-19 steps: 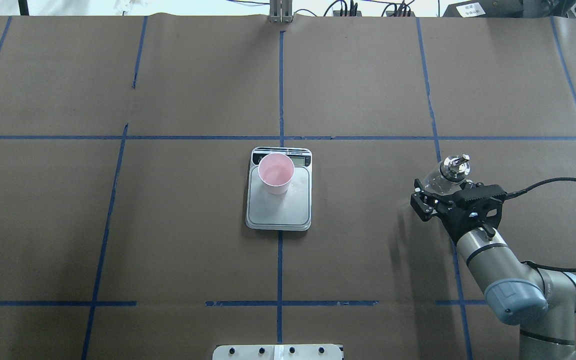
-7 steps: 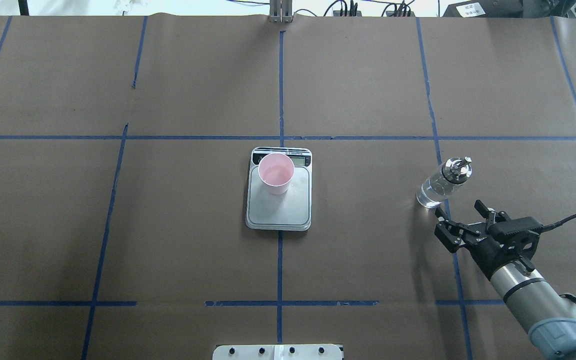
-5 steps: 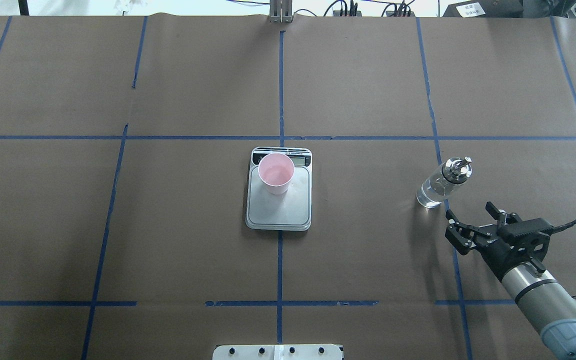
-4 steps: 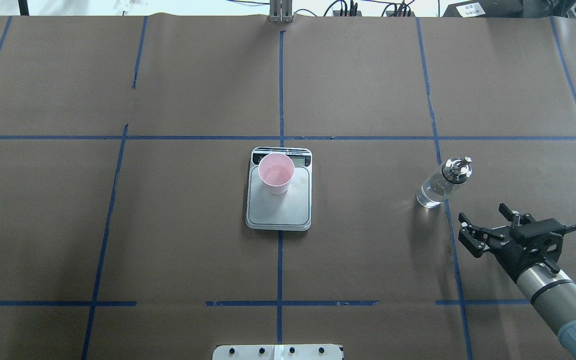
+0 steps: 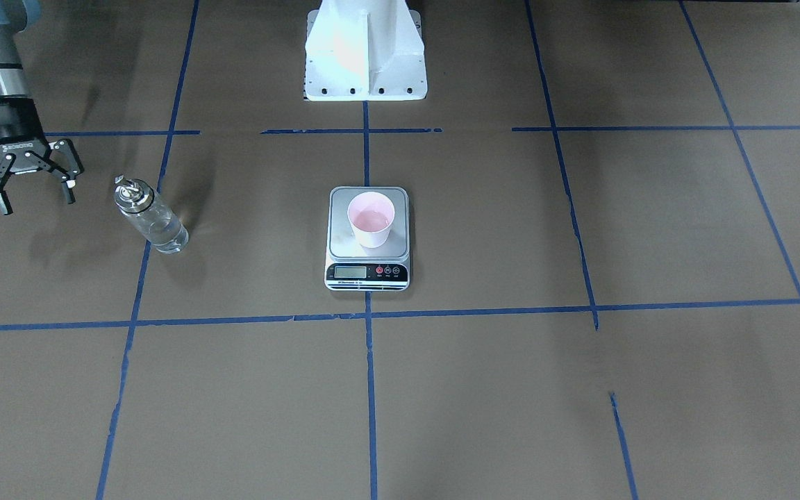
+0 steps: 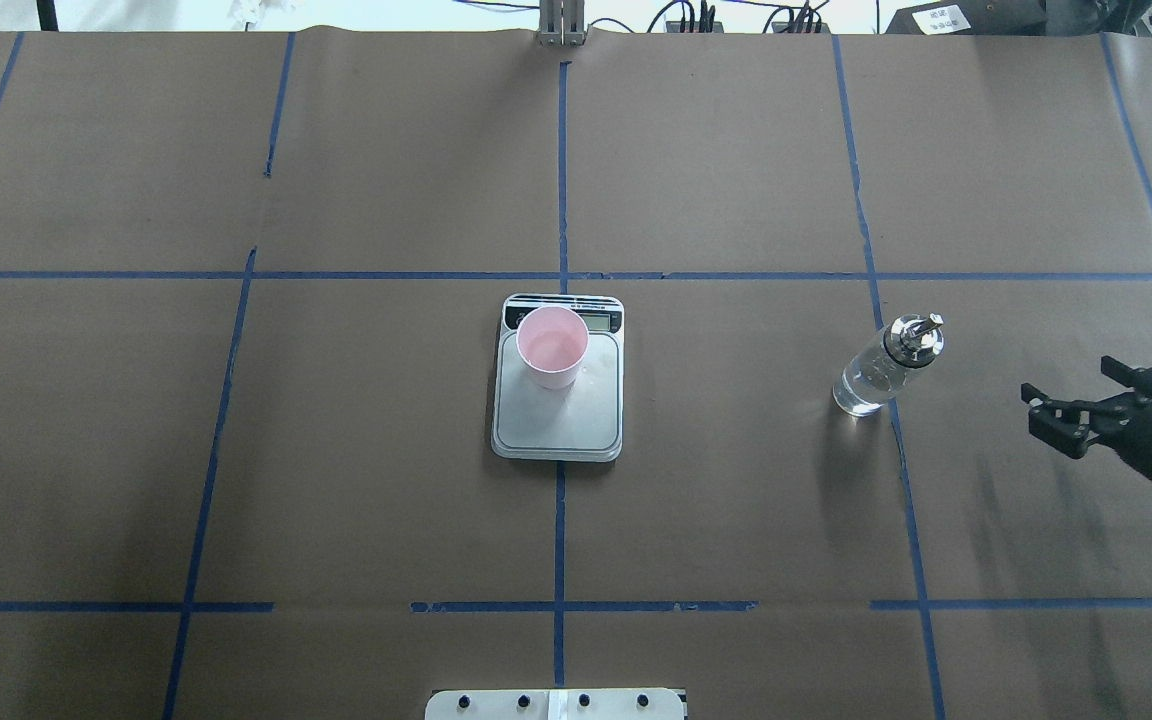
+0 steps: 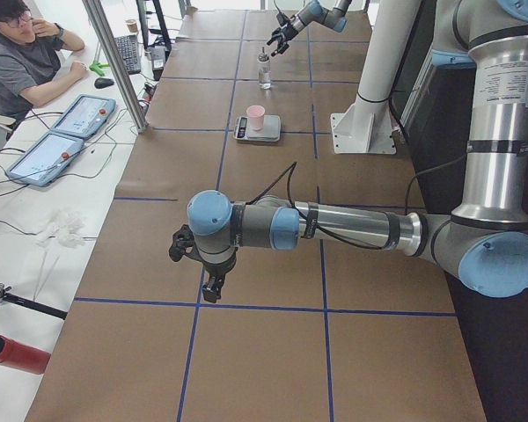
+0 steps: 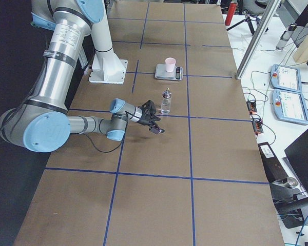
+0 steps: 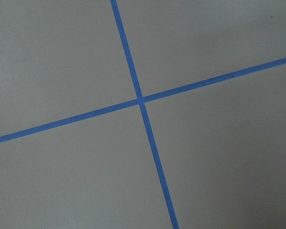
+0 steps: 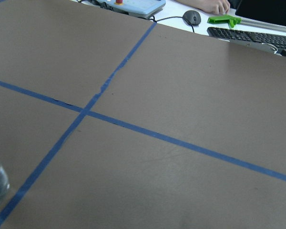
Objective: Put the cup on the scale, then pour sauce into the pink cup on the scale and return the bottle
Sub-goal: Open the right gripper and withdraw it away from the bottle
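My right gripper (image 5: pixel 32 194) hangs spread wide with nothing between its fingers, apart from the bottle (image 5: pixel 153 222) on my right half of the table (image 6: pixel 736 500). The bottle stands upright on the brown paper, touching nothing, with its base just beside a blue tape line (image 6: pixel 901 470). It is a clear glass cylinder, taller than the cup (image 6: pixel 553 348), topped by a shiny silver pourer cap (image 6: pixel 914 335) with a short spout. The sauce (image 5: pixel 165 235) inside is colourless and water-like, and fills the lower part of the glass.

The cup sits upright on the scale (image 6: pixel 558 425) at the table's middle, on the end of the silver platform nearest the display strip. It is pale pink inside and whitish-pink outside, and narrower than the platform.

My left gripper (image 7: pixel 198 264) shows only in the side view, high over the paper well away from the scale, and I cannot tell how its fingers are set.
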Controlling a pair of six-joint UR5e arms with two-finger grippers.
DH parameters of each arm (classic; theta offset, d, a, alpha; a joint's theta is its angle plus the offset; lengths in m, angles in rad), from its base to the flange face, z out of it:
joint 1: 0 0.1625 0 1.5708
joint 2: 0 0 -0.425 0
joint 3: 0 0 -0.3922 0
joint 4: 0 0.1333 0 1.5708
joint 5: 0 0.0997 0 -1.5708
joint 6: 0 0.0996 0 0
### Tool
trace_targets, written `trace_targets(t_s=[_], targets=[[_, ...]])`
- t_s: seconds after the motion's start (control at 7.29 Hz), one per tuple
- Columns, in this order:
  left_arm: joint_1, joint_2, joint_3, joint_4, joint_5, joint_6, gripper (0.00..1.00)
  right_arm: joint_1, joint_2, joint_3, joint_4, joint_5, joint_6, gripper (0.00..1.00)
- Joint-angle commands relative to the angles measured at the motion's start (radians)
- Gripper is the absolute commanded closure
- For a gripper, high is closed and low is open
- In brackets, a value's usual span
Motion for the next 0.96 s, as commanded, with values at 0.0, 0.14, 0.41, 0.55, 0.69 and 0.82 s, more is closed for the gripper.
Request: trace_targets(t_s=[0.0, 0.14, 0.41, 0.55, 0.69, 0.82], targets=[[0.0, 0.0, -0.001, 0.0, 0.0, 0.0, 0.0, 0.32, 0.001, 0.0, -0.009, 0.405, -0.129, 0.0], [0.0, 0.0, 0.0, -0.002, 0.0, 0.0, 0.0, 0.463, 0.009, -0.003, -0.079, 0.574, -0.139, 0.0], [0.0, 0.0, -0.001, -0.002, 0.0, 0.0, 0.0, 0.801, 0.128, 0.008, -0.487, 0.942, -0.242, 0.0], [0.0, 0.0, -0.001, -0.002, 0.0, 0.0, 0.0, 0.899, 0.153, 0.008, -0.629, 1.0, -0.49, 0.0], [0.0, 0.0, 0.0, -0.002, 0.0, 0.0, 0.0, 0.991, 0.206, 0.014, -0.802, 1.054, -0.642, 0.0], [0.0, 0.002, 0.0, 0.0, 0.0, 0.0, 0.0, 1.045, 0.252, 0.031, -0.988, 1.117, -0.748, 0.0]])
